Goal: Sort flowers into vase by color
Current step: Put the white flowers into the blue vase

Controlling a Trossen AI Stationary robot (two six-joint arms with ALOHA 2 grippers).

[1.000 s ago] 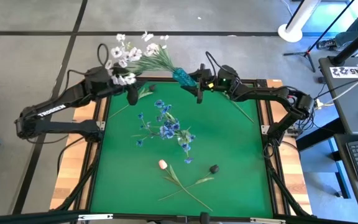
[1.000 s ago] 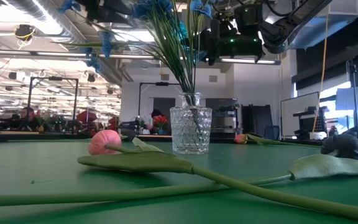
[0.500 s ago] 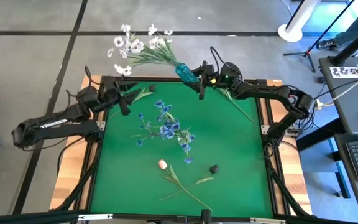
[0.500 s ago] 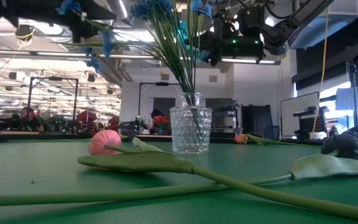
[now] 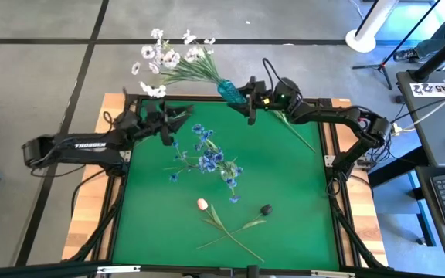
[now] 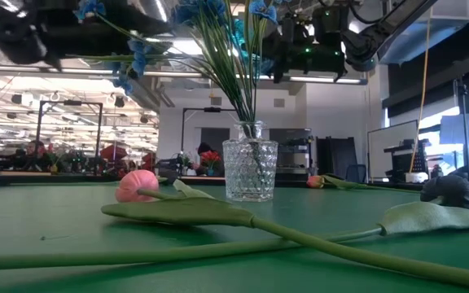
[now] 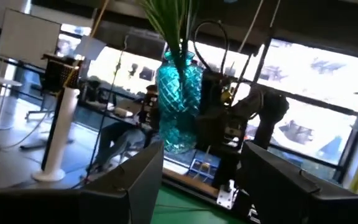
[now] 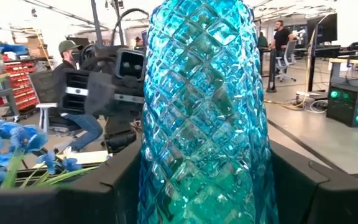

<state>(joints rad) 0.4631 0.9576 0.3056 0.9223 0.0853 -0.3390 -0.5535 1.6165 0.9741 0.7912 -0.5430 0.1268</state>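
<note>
Since half a second ago our left gripper (image 5: 163, 123) has slid right along the table's far edge, jaws spread and empty. Our right gripper (image 5: 247, 101) clasps the turquoise faceted glass vase (image 5: 229, 93) of white-blossomed sprays (image 5: 170, 63) tilted beyond that edge, just right of the left gripper.

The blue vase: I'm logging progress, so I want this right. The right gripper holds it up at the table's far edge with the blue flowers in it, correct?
Not quite. The high view shows the right gripper holding the blue vase at the far edge, but with the white flowers in it. The blue flowers stand mid-table in the clear glass vase.
</note>
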